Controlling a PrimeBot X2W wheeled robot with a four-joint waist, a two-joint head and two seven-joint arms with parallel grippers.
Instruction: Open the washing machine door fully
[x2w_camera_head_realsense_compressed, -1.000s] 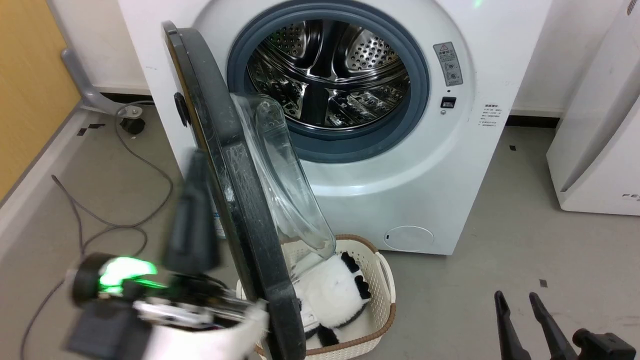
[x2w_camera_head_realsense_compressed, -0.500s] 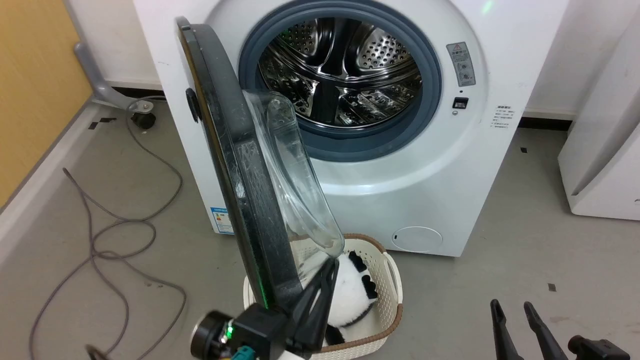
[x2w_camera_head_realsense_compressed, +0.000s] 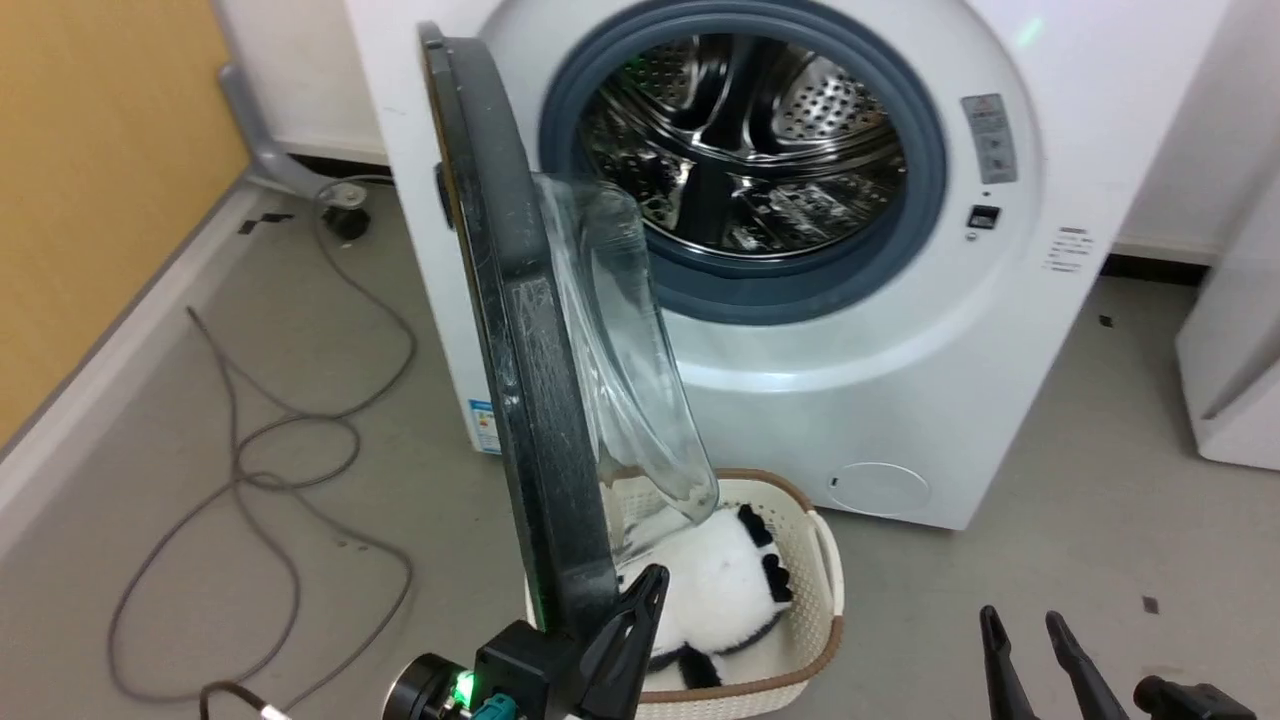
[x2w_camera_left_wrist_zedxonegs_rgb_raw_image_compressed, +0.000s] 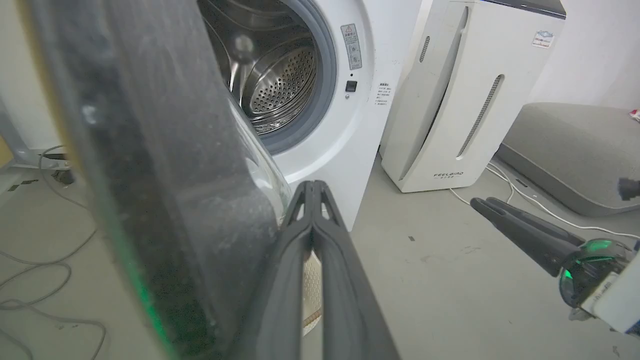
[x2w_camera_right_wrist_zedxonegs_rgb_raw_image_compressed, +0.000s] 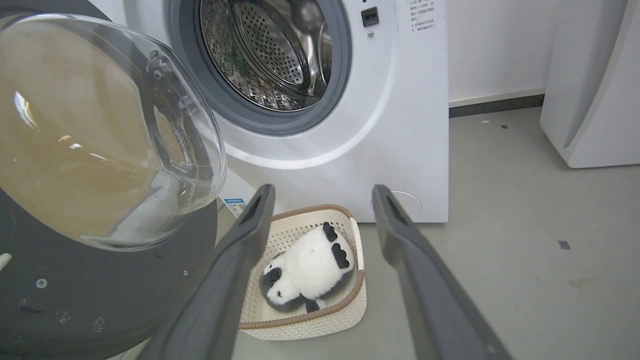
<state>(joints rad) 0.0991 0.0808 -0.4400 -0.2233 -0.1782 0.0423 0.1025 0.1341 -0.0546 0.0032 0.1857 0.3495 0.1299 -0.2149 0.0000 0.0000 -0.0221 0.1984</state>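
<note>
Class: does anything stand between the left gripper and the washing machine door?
Nothing visible does. The left gripper, fingers together, lies right beside the lower inner rim of the washing machine door; whether they touch is unclear.

The glossy black washing machine door (x2w_camera_head_realsense_compressed: 520, 330), clear glass bowl (x2w_camera_head_realsense_compressed: 630, 350) bulging from its inner face, stands open, edge-on, beside the white washing machine (x2w_camera_head_realsense_compressed: 900, 400), whose perforated steel drum (x2w_camera_head_realsense_compressed: 740, 140) lies exposed.

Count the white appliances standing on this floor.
2: the washing machine straight ahead, and a white tower unit standing just to its right. More may sit outside the views.
</note>
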